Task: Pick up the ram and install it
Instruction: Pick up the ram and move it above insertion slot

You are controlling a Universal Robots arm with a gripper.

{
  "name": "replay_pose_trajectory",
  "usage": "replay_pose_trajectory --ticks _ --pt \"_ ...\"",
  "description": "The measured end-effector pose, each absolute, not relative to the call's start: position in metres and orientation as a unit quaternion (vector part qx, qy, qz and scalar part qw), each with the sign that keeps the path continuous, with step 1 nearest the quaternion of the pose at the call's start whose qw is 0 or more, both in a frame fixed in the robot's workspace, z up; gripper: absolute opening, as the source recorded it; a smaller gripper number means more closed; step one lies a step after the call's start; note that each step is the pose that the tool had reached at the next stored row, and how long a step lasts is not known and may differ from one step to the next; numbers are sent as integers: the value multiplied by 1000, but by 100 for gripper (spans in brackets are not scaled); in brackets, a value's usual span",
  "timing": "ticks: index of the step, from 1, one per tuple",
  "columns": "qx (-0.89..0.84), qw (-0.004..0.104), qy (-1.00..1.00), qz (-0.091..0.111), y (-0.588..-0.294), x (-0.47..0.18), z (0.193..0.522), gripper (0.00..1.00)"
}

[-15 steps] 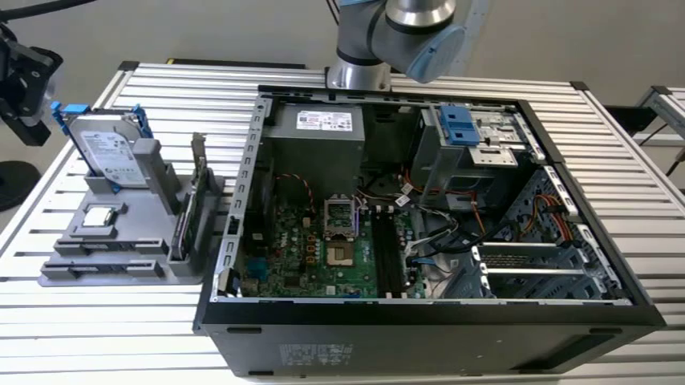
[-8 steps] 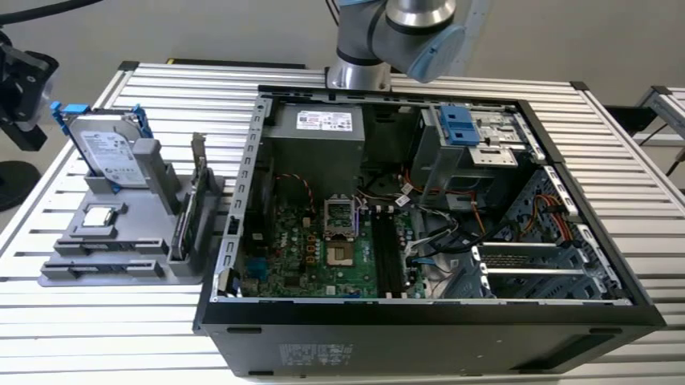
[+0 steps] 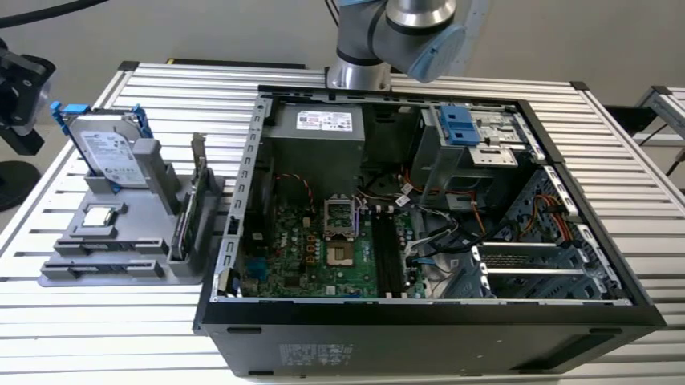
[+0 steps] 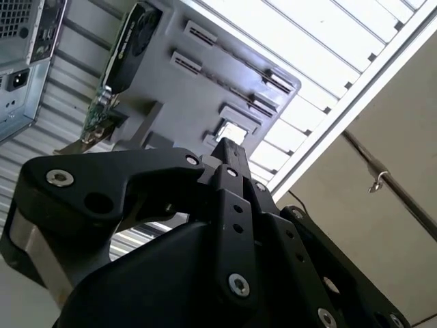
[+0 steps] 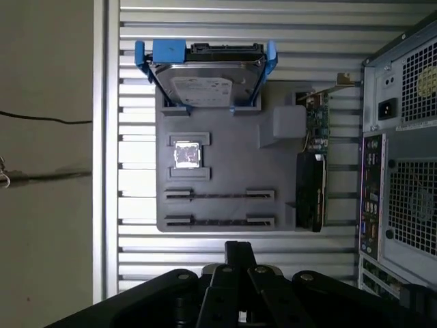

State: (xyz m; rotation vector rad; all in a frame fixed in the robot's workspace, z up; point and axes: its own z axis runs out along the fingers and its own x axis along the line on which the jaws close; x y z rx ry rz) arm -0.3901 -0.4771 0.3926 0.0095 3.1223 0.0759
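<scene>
- The gripper (image 5: 239,249) hangs over the slatted table (image 3: 107,337), just off the edge of the grey holder (image 5: 232,164). Its fingers are pressed together, with nothing seen between them.
- I cannot tell where the ram sits. The holder's two slotted rows (image 5: 218,195) show just a thin dark line between end brackets. The long dark memory slots (image 3: 387,253), at the centre of the exterior view, could hold a stick on edge.
- Likely risk: with the fingers together, a descent onto a row would strike the brackets rather than straddle anything.
- The graphics card (image 3: 184,224) stands on the holder's edge, just beside the computer case (image 3: 428,317). A low sideways pass there would probably clip it.
- The memory slots are hemmed in, with the CPU socket (image 3: 340,255) on the exterior view's left and loose cables (image 3: 450,241) on its right. The cables could snag.
- The case top is open, though its walls ring the board.
- The hard drive (image 3: 107,152) stands upright at the upper left, well apart from the rows.
</scene>
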Motion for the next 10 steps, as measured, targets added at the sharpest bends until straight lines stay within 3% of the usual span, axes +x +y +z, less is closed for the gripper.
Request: replay_pose_trajectory --ticks 10 --pt "1 9 1000 24 -480 -390 393 0"
